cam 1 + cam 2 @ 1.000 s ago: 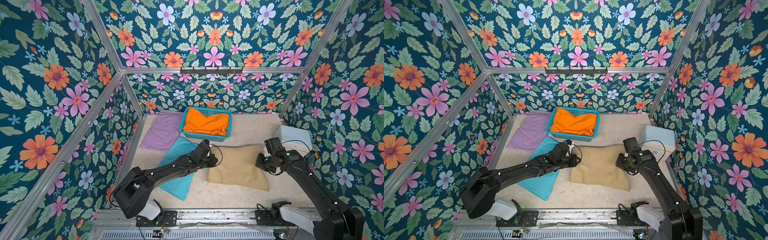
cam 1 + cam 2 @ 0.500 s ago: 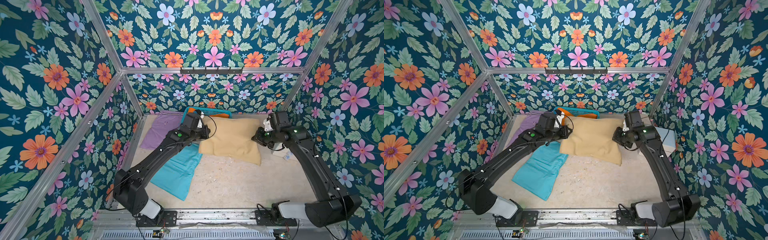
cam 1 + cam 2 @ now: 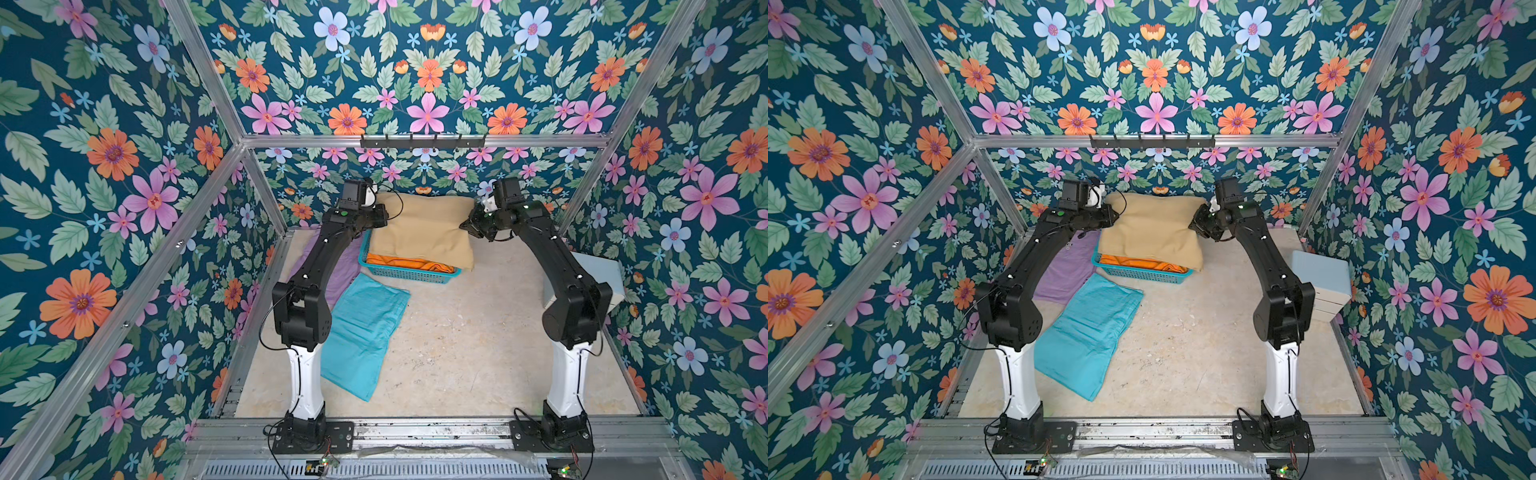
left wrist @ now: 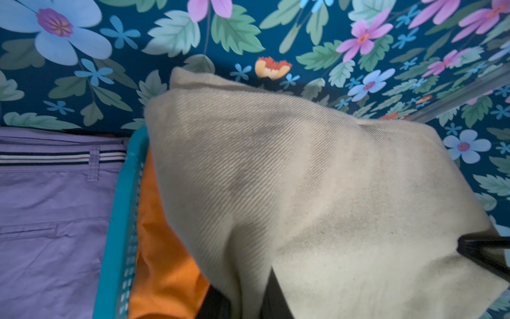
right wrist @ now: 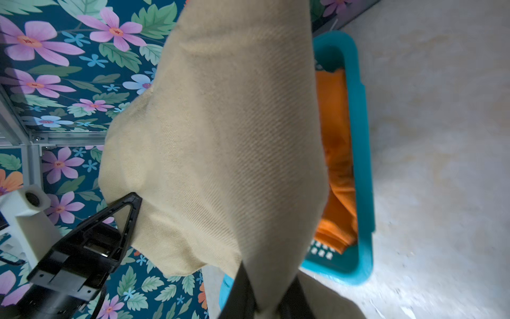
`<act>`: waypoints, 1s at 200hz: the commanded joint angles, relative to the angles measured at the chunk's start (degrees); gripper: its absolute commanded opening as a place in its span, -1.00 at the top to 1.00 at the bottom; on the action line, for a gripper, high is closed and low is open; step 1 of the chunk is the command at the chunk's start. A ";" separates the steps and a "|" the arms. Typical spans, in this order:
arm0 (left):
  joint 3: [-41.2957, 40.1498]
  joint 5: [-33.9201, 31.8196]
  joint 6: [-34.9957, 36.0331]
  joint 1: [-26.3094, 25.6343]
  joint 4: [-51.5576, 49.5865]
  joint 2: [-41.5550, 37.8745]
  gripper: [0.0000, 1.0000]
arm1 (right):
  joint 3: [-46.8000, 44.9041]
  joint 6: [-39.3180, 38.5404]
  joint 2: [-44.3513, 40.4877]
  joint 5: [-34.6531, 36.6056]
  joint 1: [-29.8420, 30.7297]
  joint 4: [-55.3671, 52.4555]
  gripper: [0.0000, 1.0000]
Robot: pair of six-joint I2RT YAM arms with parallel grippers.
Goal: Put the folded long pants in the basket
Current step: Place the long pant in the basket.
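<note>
The khaki pants (image 4: pixel 303 193) hang above the teal basket (image 4: pixel 117 234), hiding most of the orange pants (image 4: pixel 162 262) inside it. Just outside the basket's wall lie lilac pants (image 4: pixel 49 221), striped waistband visible.

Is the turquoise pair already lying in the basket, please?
No, the turquoise pair lies flat on the table, outside the basket.

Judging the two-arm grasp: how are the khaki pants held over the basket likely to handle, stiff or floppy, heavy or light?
Probably floppy: the khaki pants hang like a curtain between the left claw and right claw, the lower edge draping over the basket. Likely fairly heavy: thick folded twill. Probably not slippery, given the coarse weave.
</note>
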 commanded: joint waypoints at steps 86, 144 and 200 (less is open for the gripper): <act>5.40 -1.61 2.35 2.52 -0.70 15.42 1.00 | 9.71 0.02 15.73 7.09 3.08 -13.15 1.00; -10.33 -1.47 -3.75 -0.55 5.20 6.44 1.00 | -8.90 -3.97 4.26 9.66 -0.46 -9.73 1.00; -18.52 -4.92 -8.47 -5.34 4.97 0.08 1.00 | -16.81 -9.52 -2.56 10.85 -1.48 -10.09 1.00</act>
